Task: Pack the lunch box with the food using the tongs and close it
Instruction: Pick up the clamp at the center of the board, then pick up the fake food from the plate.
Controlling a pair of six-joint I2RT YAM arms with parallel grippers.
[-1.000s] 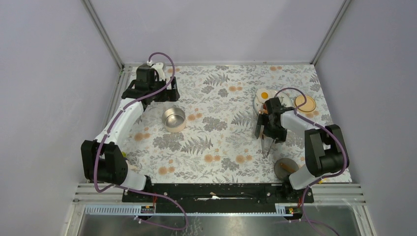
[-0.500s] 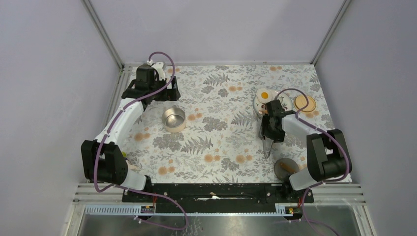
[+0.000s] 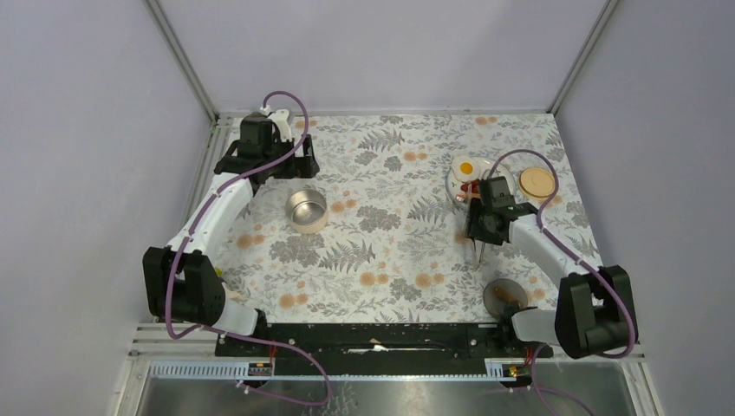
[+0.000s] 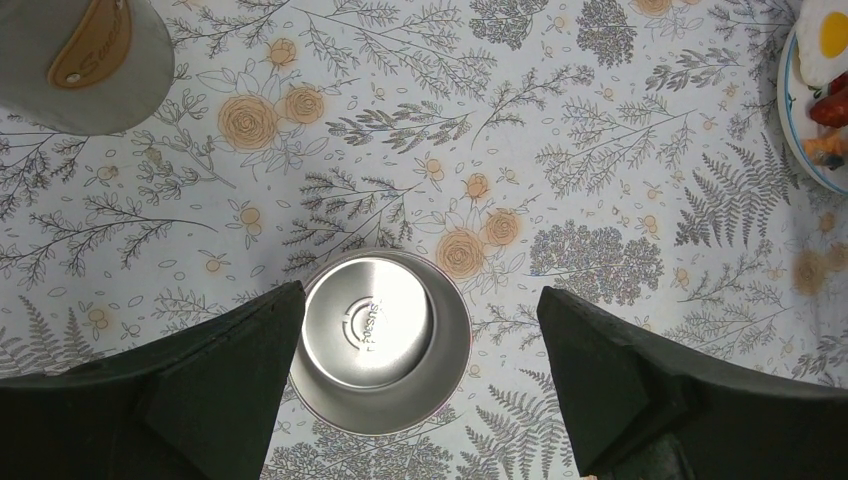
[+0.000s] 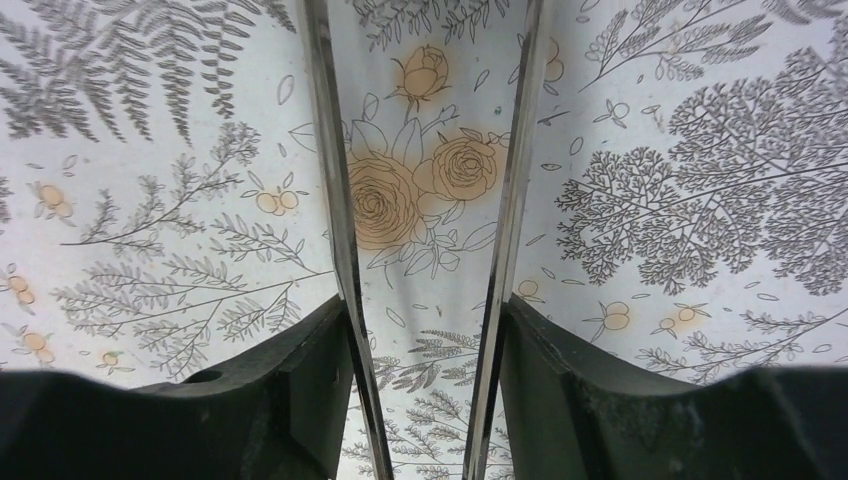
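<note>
My right gripper (image 5: 425, 320) has the tongs (image 5: 335, 200) clasped from outside, one of the jaws against each slim arm. That way a harder squeeze should pinch the tongs together (which is why I took them across both arms rather than by one). In the wrist view the two arms run on over the flowered counter (image 3: 381, 165) with a clear gap between them, so the tongs are held but not pressed closed.

From above, their visible length pokes out of the gripper toward the near edge, just on the near side of the plate (image 3: 449, 180). I cannot tell which end is the joined one.

The fried egg (image 3: 466, 166) and the red pieces (image 4: 832, 105) lie on that plate, and nothing is packed yet. The lunch box (image 4: 385, 340), a round steel tin, stands open well to the left. My left gripper (image 4: 418, 295) hovers near it, jaws spread wide and holding nothing; I judge it is parked there idle. A grey lid (image 3: 504, 295) lies near the right arm's base.
</note>
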